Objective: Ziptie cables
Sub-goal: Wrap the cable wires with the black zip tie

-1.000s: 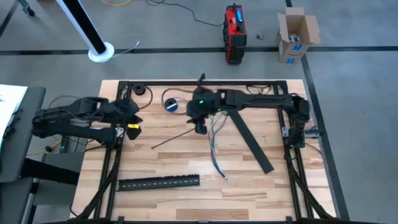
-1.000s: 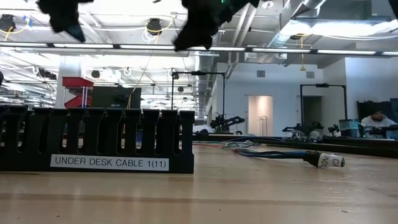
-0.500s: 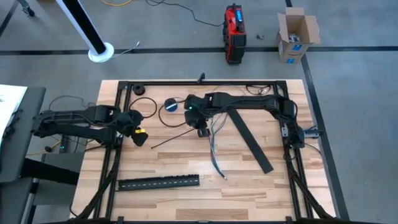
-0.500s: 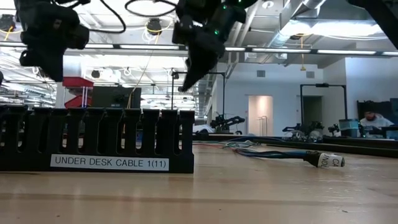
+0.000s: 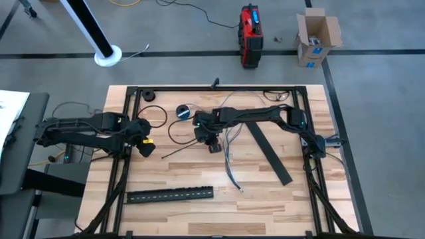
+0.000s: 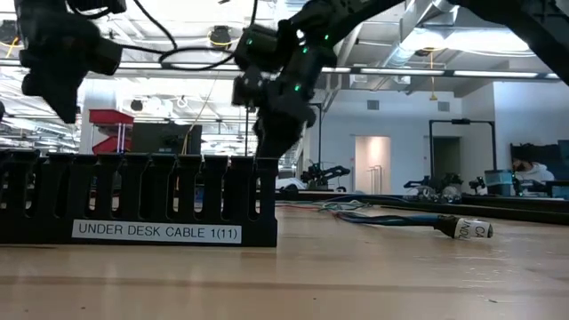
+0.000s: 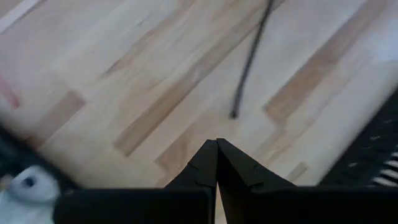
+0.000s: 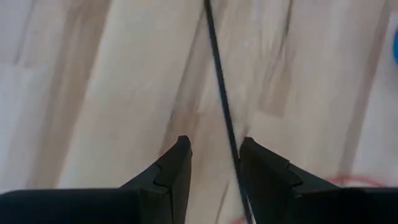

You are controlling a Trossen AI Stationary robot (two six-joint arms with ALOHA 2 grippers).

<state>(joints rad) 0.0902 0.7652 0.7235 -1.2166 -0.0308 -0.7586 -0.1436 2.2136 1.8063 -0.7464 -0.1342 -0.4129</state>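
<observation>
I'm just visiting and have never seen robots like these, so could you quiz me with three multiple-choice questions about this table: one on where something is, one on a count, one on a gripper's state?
1. Where does the labelled slotted strip lie on the table in the high view?
A. near the front edge
B. against the back rail
C. under the right arm

2. How many long black slotted strips lie on the table?
A. one
B. two
C. four

3. How are the left gripper fingers?
A. wide open
B. shut, holding nothing
C. shut on a cable

Answers:
1 A: it lies low in the high view.
2 A: the other strip, diagonally at the right, has no slots.
3 B: the left wrist view shows the tips touching, nothing between.
</observation>
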